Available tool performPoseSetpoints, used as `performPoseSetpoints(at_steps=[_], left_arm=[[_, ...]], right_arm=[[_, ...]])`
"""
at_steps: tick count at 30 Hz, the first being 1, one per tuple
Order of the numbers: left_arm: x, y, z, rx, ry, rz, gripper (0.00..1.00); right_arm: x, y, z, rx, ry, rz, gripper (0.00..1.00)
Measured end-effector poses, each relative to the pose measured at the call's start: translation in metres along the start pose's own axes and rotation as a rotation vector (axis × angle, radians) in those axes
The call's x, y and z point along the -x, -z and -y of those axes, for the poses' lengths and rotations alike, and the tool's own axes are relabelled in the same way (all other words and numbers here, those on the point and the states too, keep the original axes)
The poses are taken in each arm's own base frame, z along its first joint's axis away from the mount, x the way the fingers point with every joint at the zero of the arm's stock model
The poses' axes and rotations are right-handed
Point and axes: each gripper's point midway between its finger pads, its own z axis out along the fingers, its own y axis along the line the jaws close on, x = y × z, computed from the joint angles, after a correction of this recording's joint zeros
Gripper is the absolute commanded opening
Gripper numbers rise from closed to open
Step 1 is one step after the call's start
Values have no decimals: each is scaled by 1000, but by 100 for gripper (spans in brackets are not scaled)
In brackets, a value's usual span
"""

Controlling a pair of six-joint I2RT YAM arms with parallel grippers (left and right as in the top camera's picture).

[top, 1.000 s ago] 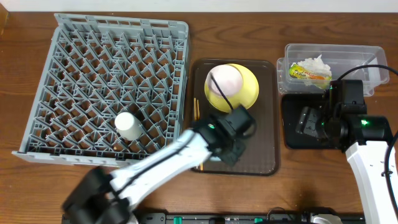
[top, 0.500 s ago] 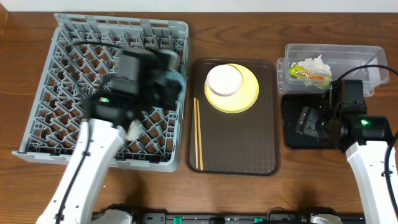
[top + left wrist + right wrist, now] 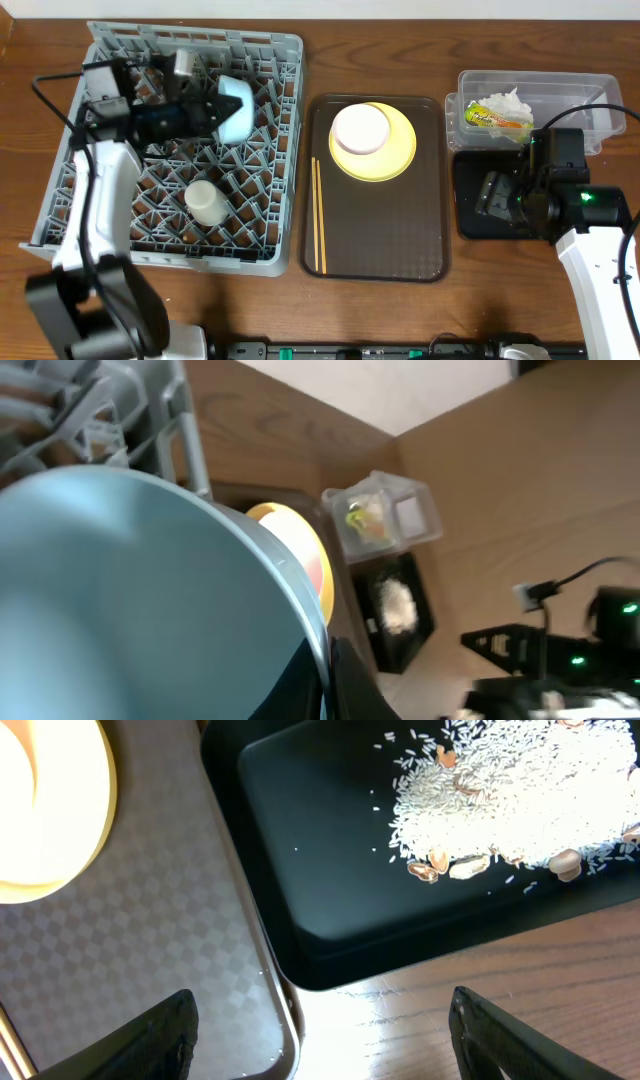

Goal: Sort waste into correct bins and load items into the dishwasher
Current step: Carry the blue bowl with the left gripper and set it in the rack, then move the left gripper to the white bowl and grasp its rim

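Item: light-blue bowl, pinched at its rim by my left gripper and tilted over the far part of the rack; a second ago that arm was at the brown tray. Right gripper: spread wide, empty, above the black tray of crumbs. Risk, in my judgement: let go while tilted, the bowl could roll or strike the cup.

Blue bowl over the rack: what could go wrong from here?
The left gripper holds the blue bowl by its rim, tipped on edge; it may slip or land askew in the rack.
The white cup stands by that arm; pulling back could knock it over.
The open right gripper hangs by the black tray; a stray move could scatter its crumbs.
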Motion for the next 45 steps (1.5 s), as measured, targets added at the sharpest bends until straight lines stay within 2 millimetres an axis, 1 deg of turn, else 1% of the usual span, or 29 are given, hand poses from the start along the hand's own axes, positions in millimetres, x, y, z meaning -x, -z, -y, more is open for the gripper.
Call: performPoseSetpoints(at_steps=[3,6,11,18,23,25,29,31,32,34,35,36,37,38,39,41,44,45], left_arm=[[6,7,-21,-50,54,22,6],[9,13,-36,-106,85,40,6],[5,14,-43,-201,140,30,6],[1,11,-50,-255,188,16,6],[3,20,-58,-229,205,40,6],[3,26,-66,-199,242,52,6],[0,36,-79,-140,326,64,9],[-1,40,-84,-106,345,68,14],[-1,42,-87,-86,354,72,22],[-3,46,-98,-34,376,78,27],[-5,48,-104,-3,386,80,32],[-7,48,-107,9,391,80,44],[-10,51,-118,55,412,83,44],[-10,54,-122,70,417,88,46],[-11,56,-125,84,424,93,51],[-10,63,-131,102,432,108,53],[-13,75,-142,152,467,126,67],[-15,80,-146,176,483,130,69]], right_arm=[[0,0,0,0,0,0,78],[0,0,0,0,0,0,78],[0,0,0,0,0,0,78],[-1,0,0,-1,0,-3,78],[-2,0,0,-2,0,-6,78],[-2,0,1,-2,0,-7,78],[-2,0,0,-2,0,-6,78],[-2,0,0,-2,0,-6,78],[-2,0,1,-2,0,-7,78],[-2,0,0,-2,0,-6,78],[-2,0,0,-2,0,-6,78],[-2,0,0,-2,0,-6,78],[-2,0,0,-2,0,-6,78],[-2,0,0,-2,0,-6,78],[-2,0,0,-2,0,-6,78],[-1,0,0,-2,0,-6,78],[-2,0,0,-2,0,-6,78],[-2,0,0,-2,0,-6,78]])
